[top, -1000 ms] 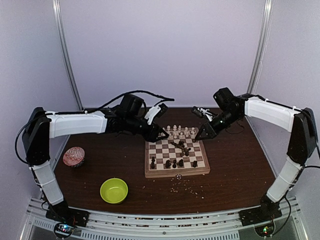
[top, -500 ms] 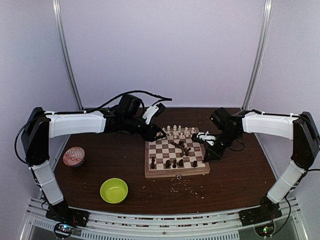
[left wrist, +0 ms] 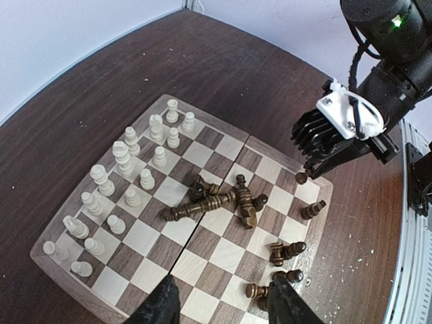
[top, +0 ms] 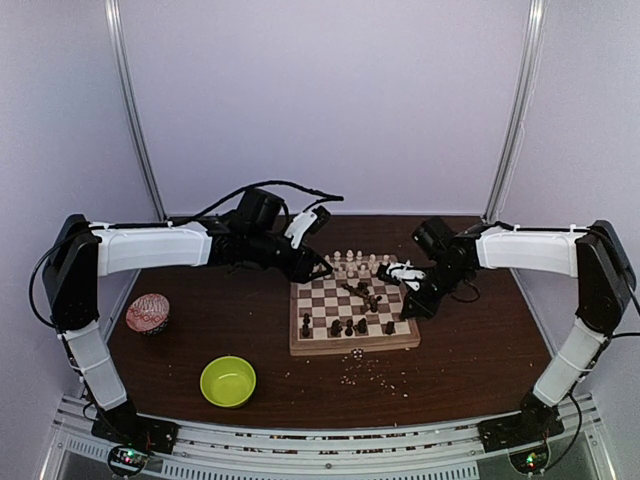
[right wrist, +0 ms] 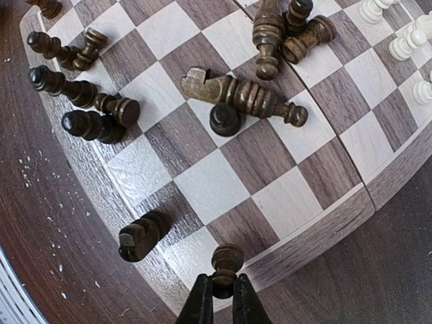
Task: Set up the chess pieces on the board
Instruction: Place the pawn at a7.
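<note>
I can read nothing in any of my views: no lettering, number or brand mark shows on the board (left wrist: 145,237), the chess pieces (left wrist: 121,156), the green bowl (top: 228,383) or the tabletop (top: 480,350). The print on the red-and-white patterned container (top: 148,313) is too small to make out.

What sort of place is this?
Likely a robotics lab test cell: left arm and right arm mounted at a table, plain walls around, a board with chess pieces as practice.

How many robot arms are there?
2. The left arm stretches in from the left; the right arm from the right. Both end near the board.
</note>
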Robot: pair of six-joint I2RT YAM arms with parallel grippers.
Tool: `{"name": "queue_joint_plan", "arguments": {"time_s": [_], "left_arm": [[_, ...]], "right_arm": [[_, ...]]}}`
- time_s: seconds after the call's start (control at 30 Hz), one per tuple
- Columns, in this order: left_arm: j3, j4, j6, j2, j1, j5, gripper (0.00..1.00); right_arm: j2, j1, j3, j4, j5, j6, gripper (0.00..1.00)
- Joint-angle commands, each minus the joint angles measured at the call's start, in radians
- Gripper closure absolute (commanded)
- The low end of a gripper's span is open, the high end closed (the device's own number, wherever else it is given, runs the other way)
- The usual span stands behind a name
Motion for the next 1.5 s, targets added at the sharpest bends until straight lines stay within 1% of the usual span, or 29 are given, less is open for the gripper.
{"name": "queue_joint_plan", "arguments": {"time_s": [0.0, 0.33, 0.6, 0.63, 0.77, 0.87, 1.0, 1.27, 1.47], "left_arm": [[-0.009, 0.032, -0.013, -0.017, 0.007, 0.011, 0.53], [-0.006, 0.039, -0.017, -0.006, 0.007, 0.02, 0.53], [-0.006, 0.042, -0.023, 0.006, 0.005, 0.028, 0.52], [-0.005, 0.042, -0.025, 0.01, 0.005, 0.031, 0.52], [0.005, 0.029, -0.024, 0.025, -0.004, 0.024, 0.52], [0.045, -0.038, 0.036, 0.05, -0.025, -0.016, 0.53], [0.115, -0.118, 0.135, 0.099, -0.038, -0.026, 0.54], [0.283, -0.224, 0.386, 0.262, -0.032, 0.061, 0.57], [0.413, -0.305, 0.503, 0.365, -0.014, 0.12, 0.55]], "right_arm": [[0.01, 0.011, 0.012, 0.03, 0.024, 0.017, 0.9], [0.036, 0.017, 0.017, 0.038, 0.024, 0.02, 0.89], [0.049, 0.019, 0.019, 0.056, 0.026, 0.029, 0.86], [0.05, 0.019, 0.019, 0.055, 0.026, 0.029, 0.86], [0.04, 0.019, 0.025, 0.051, 0.022, 0.042, 0.77], [0.002, 0.017, 0.029, 0.042, 0.011, 0.06, 0.7], [-0.055, -0.009, 0.051, 0.01, -0.043, 0.069, 0.67], [-0.046, -0.047, 0.113, -0.019, -0.097, 0.08, 0.67], [-0.075, -0.06, 0.06, -0.007, -0.119, 0.092, 0.67]]}}
